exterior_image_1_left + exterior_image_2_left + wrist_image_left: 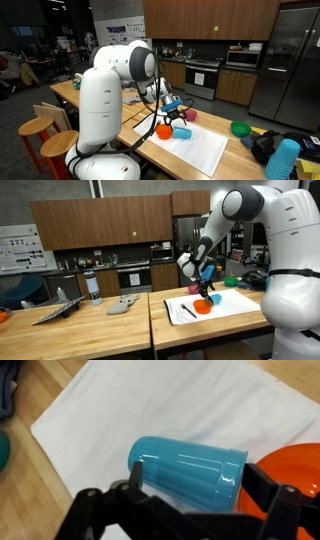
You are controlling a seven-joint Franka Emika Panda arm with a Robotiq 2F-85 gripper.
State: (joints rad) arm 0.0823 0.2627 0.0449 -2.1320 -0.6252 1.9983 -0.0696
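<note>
Jaws spread wide, the gripper hung over a blue cup lying on its side on a white cloth, just beside an orange bowl. The cloth covered a wooden table in a kitchen with brown cabinets. The writing on a wall poster was too small to read. A green bowl sat well apart.

Your wooden table carried a white cloth, spread flat. On the cloth a blue cup lay on its side, touching an orange bowl. A green bowl and a stack of blue cups stood on bare wood beside the cloth.
</note>
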